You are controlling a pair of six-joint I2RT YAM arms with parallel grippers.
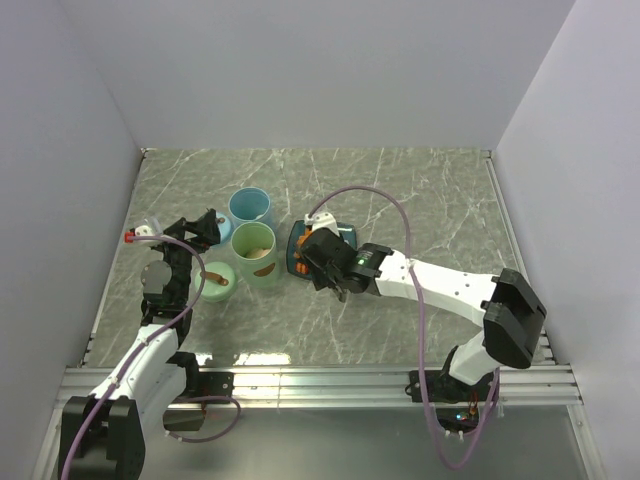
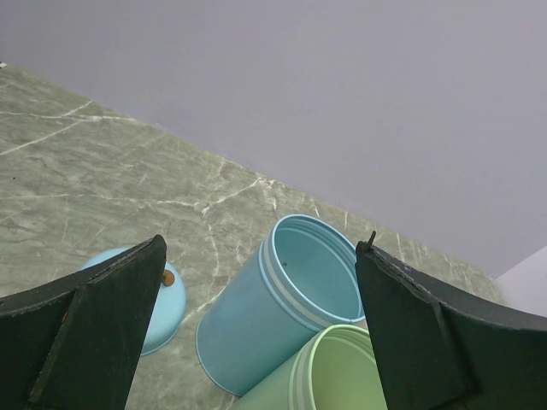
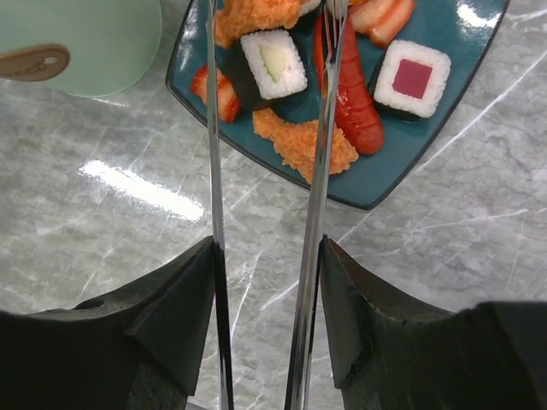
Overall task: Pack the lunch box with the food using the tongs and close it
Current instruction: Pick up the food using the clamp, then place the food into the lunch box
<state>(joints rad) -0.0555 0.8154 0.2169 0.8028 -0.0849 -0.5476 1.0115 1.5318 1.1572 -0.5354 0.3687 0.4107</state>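
My right gripper (image 3: 267, 248) (image 1: 325, 265) is closing on the tongs (image 3: 320, 171), one finger pressed against the outside of each silver arm. The tong arms stand apart, their tips over the teal plate (image 3: 444, 137) (image 1: 346, 234). One arm lies across a red sausage-like piece (image 3: 357, 111); the other runs beside a cucumber roll (image 3: 273, 64). A tuna roll (image 3: 413, 79) and an orange fried piece (image 3: 299, 143) also lie on the plate. The lunch box shows as a blue tub (image 1: 250, 210) (image 2: 282, 299) and a green tub (image 1: 254, 252) (image 2: 342, 376). My left gripper (image 2: 261, 248) (image 1: 195, 230) is open, facing the tubs.
A pale green lid (image 1: 217, 277) (image 3: 77, 43) with a brown tag lies left of the plate. A blue lid (image 2: 137, 299) with a brown knob lies left of the blue tub. White walls enclose the marble table (image 1: 420, 200) at left, back and right.
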